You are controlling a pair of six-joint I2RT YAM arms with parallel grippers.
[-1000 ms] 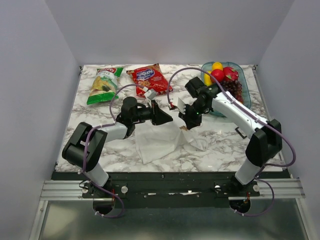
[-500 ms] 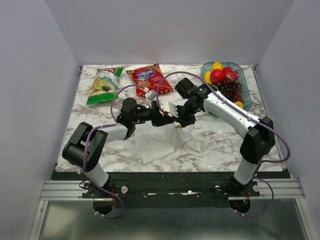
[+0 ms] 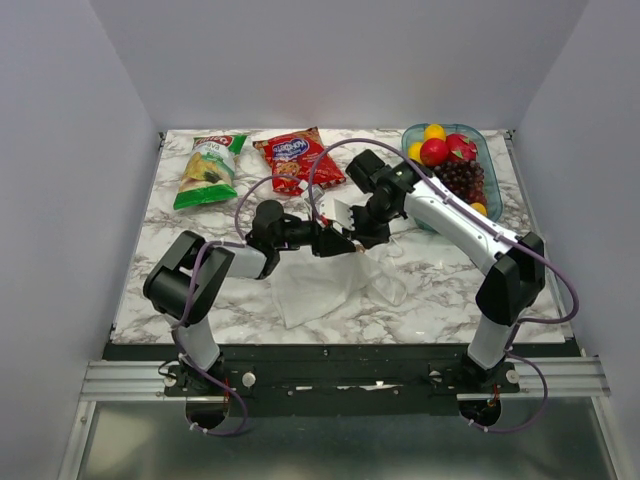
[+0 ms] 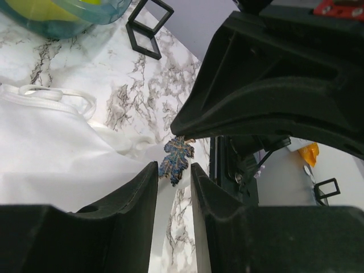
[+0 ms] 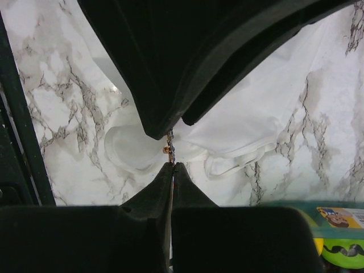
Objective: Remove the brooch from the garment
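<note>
Nearest me the white garment (image 3: pixel 318 288) lies rumpled on the marble (image 3: pixel 440 285), one fold drawn up toward the two grippers meeting above its far edge. The left gripper (image 4: pixel 173 170) has its fingers (image 4: pixel 145 185) a narrow slit apart, gripping nothing I can see. The brooch (image 4: pixel 177 157) shows face-on just past their tips. The right gripper (image 5: pixel 172 166) comes in from the other side, fingers pressed together on the brooch's edge, a thin line in its own camera. So the brooch hangs between the two tips, right at the raised fold. I can't make out whether its pin is through the fabric.

I'd reckon this is the parting step. Done well, the left would close on cloth beside the brooch, not on it, and pin that down while the right draws off slowly along the pin's line, lest the fabric follow or tear. That hold is on a thin edge, so a jerk could flick it loose. Farther back, the frame (image 4: pixel 149 27) and fruit bowl (image 3: pixel 486 160) sit close together.
</note>
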